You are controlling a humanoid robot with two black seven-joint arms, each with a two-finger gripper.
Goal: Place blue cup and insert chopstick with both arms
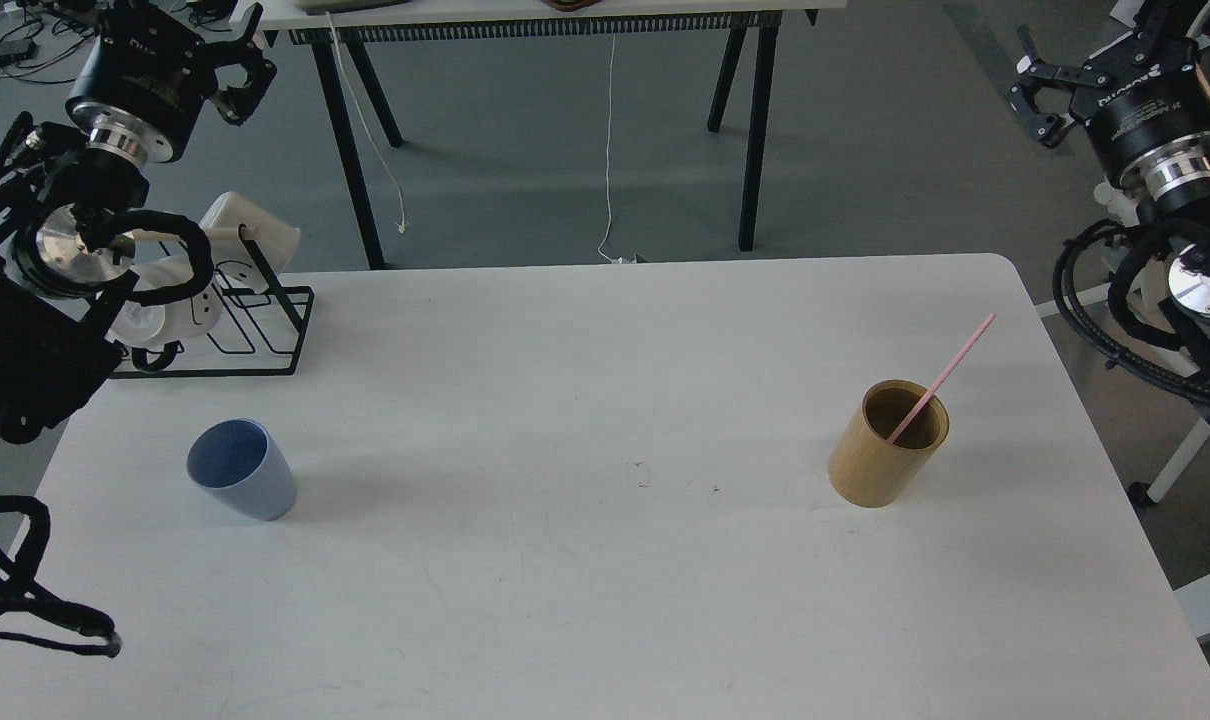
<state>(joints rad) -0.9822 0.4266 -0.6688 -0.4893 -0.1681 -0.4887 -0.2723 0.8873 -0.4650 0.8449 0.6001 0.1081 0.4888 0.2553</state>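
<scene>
pink chopstick point(940, 379) leaning up-right in bamboo holder point(887, 443)

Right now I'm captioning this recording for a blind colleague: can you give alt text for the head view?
A white table holds an upright blue cup at left and a tan bamboo holder at right with a pink chopstick leaning in it. Both black grippers, left and right, hang open above the far corners, holding nothing.
</scene>
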